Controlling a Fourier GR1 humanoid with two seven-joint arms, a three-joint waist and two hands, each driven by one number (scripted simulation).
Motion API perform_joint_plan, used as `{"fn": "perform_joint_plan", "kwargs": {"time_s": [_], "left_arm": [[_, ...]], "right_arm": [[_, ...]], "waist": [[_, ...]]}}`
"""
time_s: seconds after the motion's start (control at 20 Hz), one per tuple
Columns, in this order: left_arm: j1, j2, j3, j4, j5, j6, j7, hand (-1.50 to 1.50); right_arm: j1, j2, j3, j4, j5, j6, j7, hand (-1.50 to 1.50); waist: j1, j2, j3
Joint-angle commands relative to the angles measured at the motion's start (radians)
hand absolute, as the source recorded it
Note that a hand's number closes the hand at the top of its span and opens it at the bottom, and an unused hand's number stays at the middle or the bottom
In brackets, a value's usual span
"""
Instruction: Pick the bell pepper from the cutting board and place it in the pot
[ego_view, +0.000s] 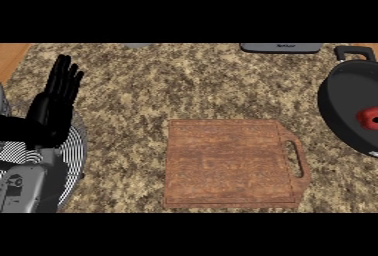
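Note:
A red bell pepper (368, 118) lies inside the black pot (341, 107) at the right edge, partly cut off by the frame. The wooden cutting board (229, 162) with a handle slot on its right side lies in the middle of the counter with nothing on it. My left hand (55, 102) rests at the left, fingers straight and pointing up, far from the board and holding nothing. My right hand does not show.
A round striped plate-like disc (68, 165) sits under my left forearm at the left edge. A grey appliance (280, 47) lies along the back edge. The pot's handle (353, 51) sticks out toward the back right.

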Motion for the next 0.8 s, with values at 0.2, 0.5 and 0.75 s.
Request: {"fn": "perform_joint_plan", "kwargs": {"time_s": [0.2,0.5,0.75], "left_arm": [[-0.041,0.005,0.006,-0.001,0.002,0.006,0.029,0.00],[0.004,-0.023,-0.008,0.011,0.001,-0.007,-0.031,0.00],[-0.025,0.017,0.021,-0.010,0.025,-0.020,0.031,0.00]], "right_arm": [[-0.082,-0.077,-0.157,0.130,-0.171,0.155,0.110,-1.50],[-0.056,-0.180,-0.236,0.172,-0.258,0.233,0.101,-1.50],[0.000,-0.241,-0.293,0.200,-0.323,0.295,0.103,-1.50]], "waist": [[0.002,0.004,0.001],[0.013,0.011,0.003],[0.014,0.010,0.004]]}}
